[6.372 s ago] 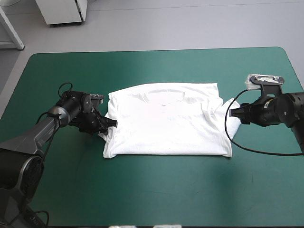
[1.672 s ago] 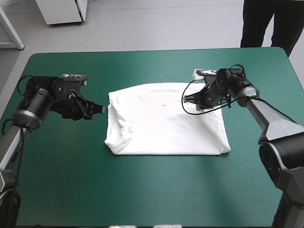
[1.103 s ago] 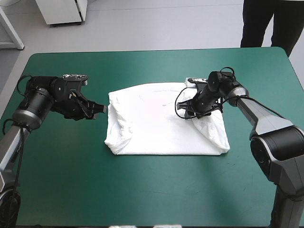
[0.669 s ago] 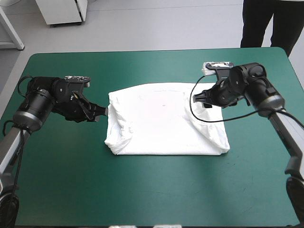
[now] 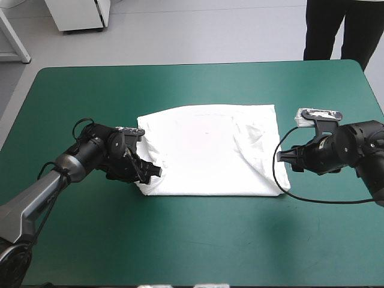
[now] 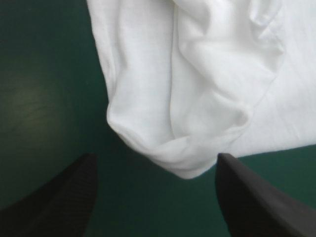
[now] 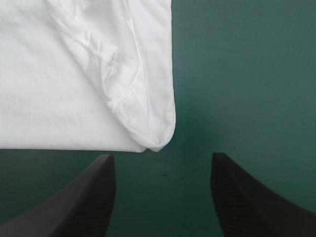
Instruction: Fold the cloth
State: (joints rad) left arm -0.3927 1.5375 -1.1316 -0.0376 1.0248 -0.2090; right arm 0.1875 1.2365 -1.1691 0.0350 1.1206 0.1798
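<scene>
T-shirt (image 5: 207,150) is lying mid-table on the teal-green cover (image 5: 198,240), its right side folded inward. Left gripper (image 5: 156,171) is coming in from its earlier standoff to the near-left corner, fingers wide apart, gripping nothing. Right gripper (image 5: 281,166) is almost still above the near-right corner, also spread and empty. From above, both sets of fingertips are hard to make out.

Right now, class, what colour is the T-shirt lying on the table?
The T-shirt is plain white, clearest in the high view.

T-shirt (image 5: 210,150) on table (image 5: 192,240) between left pincer (image 5: 157,172) and right pincer (image 5: 285,162).
</scene>
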